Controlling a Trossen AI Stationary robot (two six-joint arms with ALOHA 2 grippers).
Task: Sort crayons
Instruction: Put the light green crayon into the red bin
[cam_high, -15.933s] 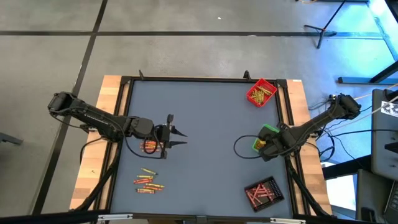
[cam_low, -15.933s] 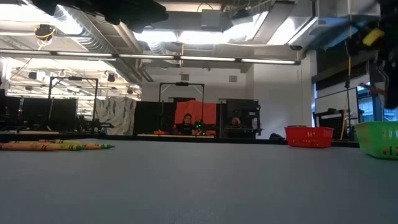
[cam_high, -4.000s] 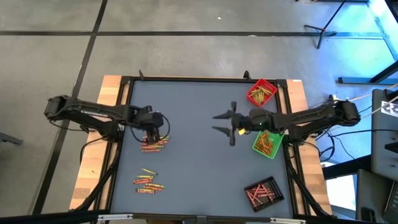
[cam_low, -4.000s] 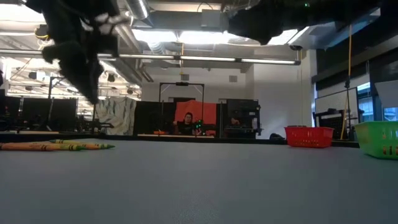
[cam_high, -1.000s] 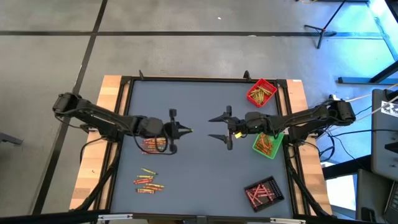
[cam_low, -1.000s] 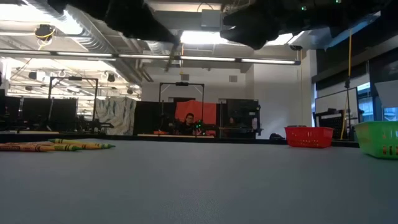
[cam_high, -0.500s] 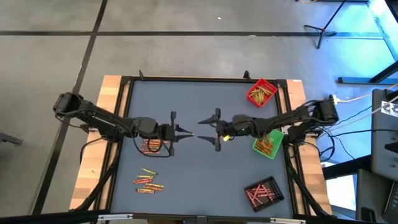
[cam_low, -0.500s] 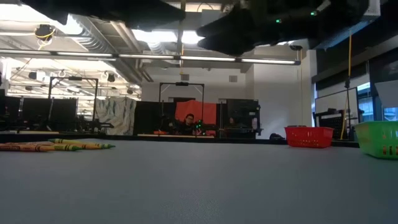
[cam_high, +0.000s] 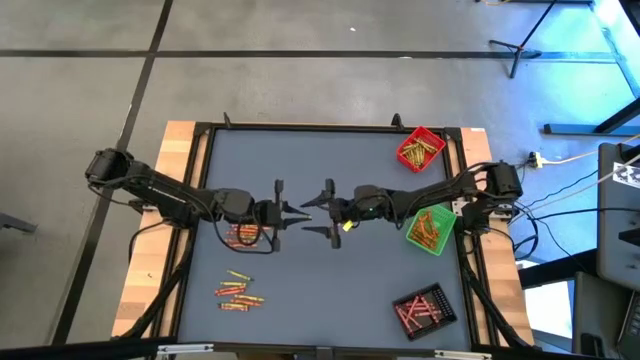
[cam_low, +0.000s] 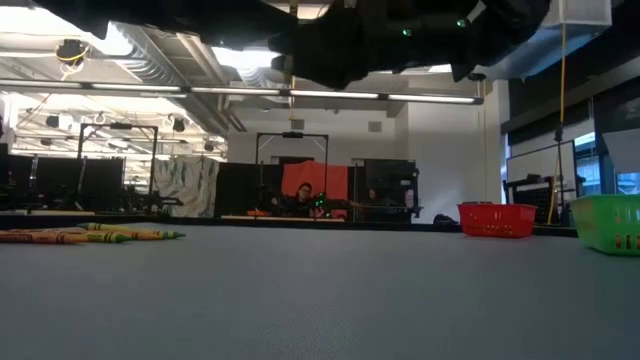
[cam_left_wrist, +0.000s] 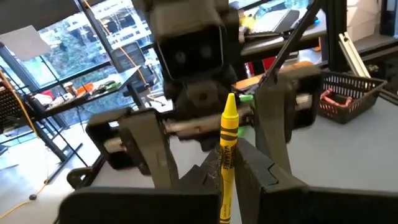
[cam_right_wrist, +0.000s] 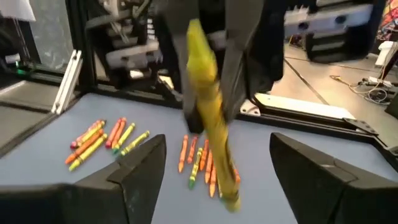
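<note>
Yellow crayon (cam_left_wrist: 227, 163): judged light, stiff and brittle, with a paper wrap giving some friction; a thin stick, likely to pivot or snap if pinched near one end. Best taken on the free wrapped length near mid-stick, across the long axis, clear of the fingers already on it.

Position: held in mid-air over the middle of the worktop (cam_high: 330, 150), between the two hands. In the left wrist view the lower part is clamped between the left fingers (cam_left_wrist: 261, 171) and the tip end stands free beyond them. The long axis is seen to stand upright, across the left hand's reach; the pointed tip faces up.

Left hand (cam_high: 296, 212): clenched on the crayon, at mid-worktop.

Right hand (cam_high: 322, 213): jaws spread wide, nothing held, set just beside the left hand and facing it. In the right wrist view the crayon (cam_right_wrist: 211, 127) lies in the gap between the right fingers (cam_right_wrist: 140, 171), not touched. A hand-over is judged to be in preparation.

Outward: loose crayons (cam_high: 240, 290) lie in a cluster at the worktop's near left; more (cam_high: 240, 234) lie under the left arm. Red tray (cam_high: 420, 149), green tray (cam_high: 430, 229) and black tray (cam_high: 424, 309) stand along the right side, each already holding crayons.
</note>
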